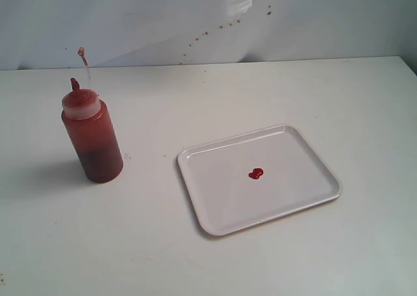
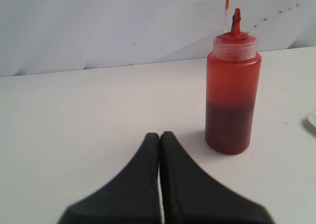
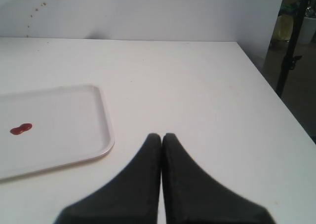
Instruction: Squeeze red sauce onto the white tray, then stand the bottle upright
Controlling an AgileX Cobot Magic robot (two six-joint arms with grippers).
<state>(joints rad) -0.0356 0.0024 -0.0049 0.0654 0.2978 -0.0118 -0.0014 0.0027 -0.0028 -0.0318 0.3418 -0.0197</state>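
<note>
The bottle (image 1: 92, 137) stands upright on the table at the left, free of any gripper, its tethered tip cap (image 1: 81, 51) sticking up above the nozzle. The white tray (image 1: 287, 152) lies flat to its right, and the red sauce (image 1: 255, 173) sits as a small two-lobed blob near the tray's middle. Neither gripper shows in the exterior view. My left gripper (image 2: 160, 135) is shut on nothing, a short way from the bottle (image 2: 231, 86). Held up away from the tray, my right gripper (image 3: 161, 136) is shut and empty; the red sauce (image 3: 20, 129) lies on the tray.
Small red specks (image 1: 221, 27) dot the white back wall. The table's right edge (image 3: 276, 100) drops off to a dark floor with a black stand (image 3: 291, 41) beyond it.
</note>
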